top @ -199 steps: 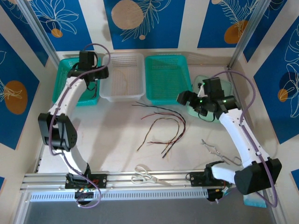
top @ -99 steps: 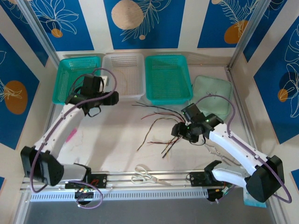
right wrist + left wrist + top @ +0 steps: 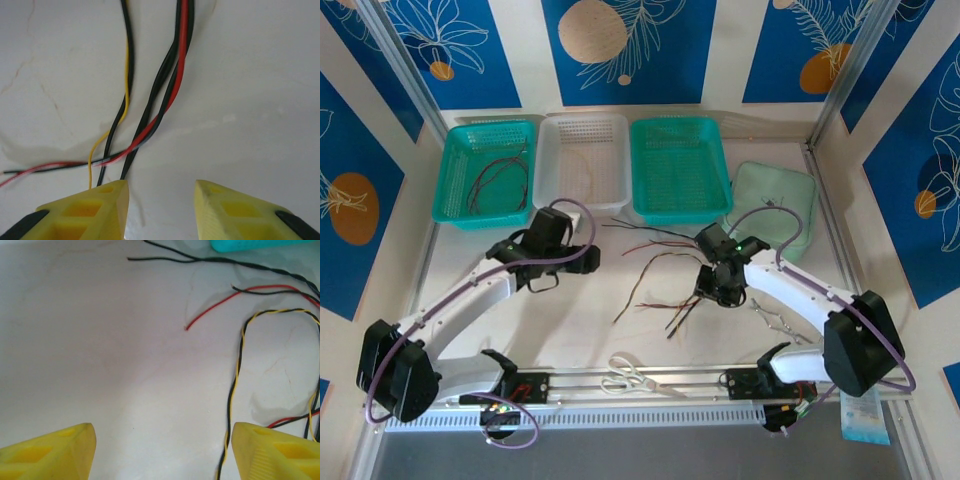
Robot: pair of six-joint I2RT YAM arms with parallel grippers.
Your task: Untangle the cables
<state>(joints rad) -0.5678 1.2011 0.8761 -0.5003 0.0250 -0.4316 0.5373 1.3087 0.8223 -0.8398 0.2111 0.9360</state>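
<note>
The left gripper (image 3: 162, 432) has left the teal plastic mesh basket (image 3: 455, 170) at far left, passed in front of the white plastic basket (image 3: 582, 160), and come down to well above the pale table (image 3: 570, 310), just left of the loose thin red, black and yellow cables (image 3: 665, 254). With that arm gone, a dark thin cable (image 3: 498, 180) lies in plain sight in the teal basket. The right gripper (image 3: 160, 187) has swung away from the pale green cloth pad (image 3: 790, 195) and dropped to the right-hand side of the loose cables, its forearm now stretched low across the table.
</note>
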